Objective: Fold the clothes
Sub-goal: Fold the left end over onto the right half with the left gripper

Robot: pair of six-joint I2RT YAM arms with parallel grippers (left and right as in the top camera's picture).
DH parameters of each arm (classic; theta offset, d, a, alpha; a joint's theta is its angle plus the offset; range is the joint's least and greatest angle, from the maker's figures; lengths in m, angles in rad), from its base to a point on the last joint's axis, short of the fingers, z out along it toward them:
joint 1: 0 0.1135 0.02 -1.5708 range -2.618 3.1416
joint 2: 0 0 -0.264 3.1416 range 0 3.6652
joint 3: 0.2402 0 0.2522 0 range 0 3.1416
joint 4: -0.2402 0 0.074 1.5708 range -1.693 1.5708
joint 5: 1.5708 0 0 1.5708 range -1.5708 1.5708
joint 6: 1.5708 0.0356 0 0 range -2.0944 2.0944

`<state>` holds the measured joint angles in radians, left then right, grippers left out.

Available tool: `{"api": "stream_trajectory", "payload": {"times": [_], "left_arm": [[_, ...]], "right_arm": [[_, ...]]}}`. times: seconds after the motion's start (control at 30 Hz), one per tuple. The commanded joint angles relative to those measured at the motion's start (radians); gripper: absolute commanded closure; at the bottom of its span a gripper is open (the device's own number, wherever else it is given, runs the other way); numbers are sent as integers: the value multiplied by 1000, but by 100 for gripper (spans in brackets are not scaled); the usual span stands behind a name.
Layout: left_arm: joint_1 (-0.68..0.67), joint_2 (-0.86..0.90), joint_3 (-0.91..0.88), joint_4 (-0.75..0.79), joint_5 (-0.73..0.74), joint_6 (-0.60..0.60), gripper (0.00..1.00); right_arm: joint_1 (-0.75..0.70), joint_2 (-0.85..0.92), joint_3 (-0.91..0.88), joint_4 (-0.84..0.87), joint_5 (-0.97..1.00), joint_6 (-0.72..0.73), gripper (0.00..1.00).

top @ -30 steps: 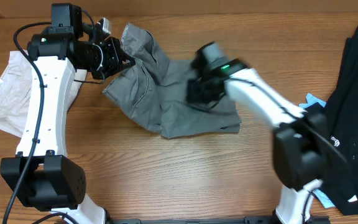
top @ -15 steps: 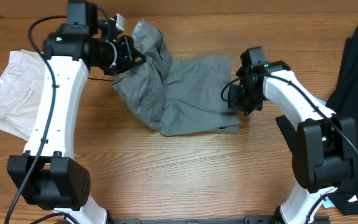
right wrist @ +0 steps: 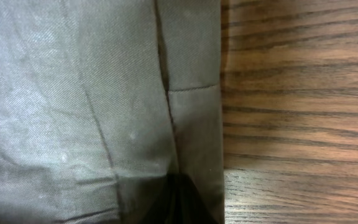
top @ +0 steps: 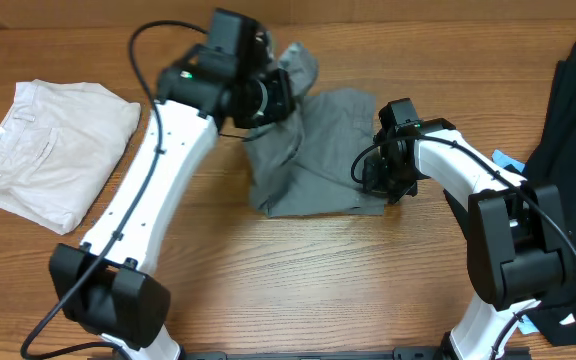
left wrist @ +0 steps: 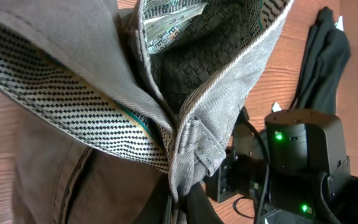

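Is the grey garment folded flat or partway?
Partway: left end effector holds up one bunched end of the grey garment; right end effector presses on its edge.

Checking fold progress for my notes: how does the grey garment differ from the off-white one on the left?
The grey garment lies mid-table, rumpled, one edge lifted; the off-white garment lies flat in a compact pile. The left tool pinches the grey garment's raised edge and the right tool presses on its right hem; nothing touches the off-white garment. Both are soft cloth on the wooden table.
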<state>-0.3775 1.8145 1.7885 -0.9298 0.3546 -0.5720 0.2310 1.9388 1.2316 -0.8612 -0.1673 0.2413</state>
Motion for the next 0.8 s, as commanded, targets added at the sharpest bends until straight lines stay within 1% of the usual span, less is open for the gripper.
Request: {"api": "stream_trajectory", "payload": {"times": [0.0, 0.13, 0.3, 0.33, 0.4, 0.43, 0.47, 0.53, 0.63, 0.7, 0.77], "left_arm": [[-77, 20, 31, 32, -111, -64, 95], [-127, 61, 31, 75, -134, -70, 92], [-133, 108, 31, 103, -133, -109, 86], [-134, 122, 31, 120, -126, -109, 82], [-134, 135, 31, 133, -108, -110, 81], [-134, 141, 31, 143, -92, -109, 78], [-134, 144, 31, 152, -87, -109, 71], [-134, 143, 31, 158, -91, -101, 64], [-127, 138, 32, 171, -97, -60, 62], [-108, 132, 34, 172, -100, -52, 61], [-79, 126, 34, 172, -100, -52, 60]], "right_arm": [[5, 2, -17, 4, 2, -6, 96], [5, 2, -17, -1, 2, -6, 96], [5, 2, -17, -5, 2, -6, 96], [5, 2, -17, -4, 2, -6, 96], [5, 2, -17, -4, 2, -6, 96], [5, 2, -17, -4, 2, -6, 96], [5, 2, -17, -4, 1, -6, 96], [5, 2, -17, -6, 1, -6, 96], [-2, -3, -11, -39, 10, 0, 96], [-29, -22, 11, -70, 50, 59, 96], [-71, -59, 51, -103, 81, 77, 96]]}}
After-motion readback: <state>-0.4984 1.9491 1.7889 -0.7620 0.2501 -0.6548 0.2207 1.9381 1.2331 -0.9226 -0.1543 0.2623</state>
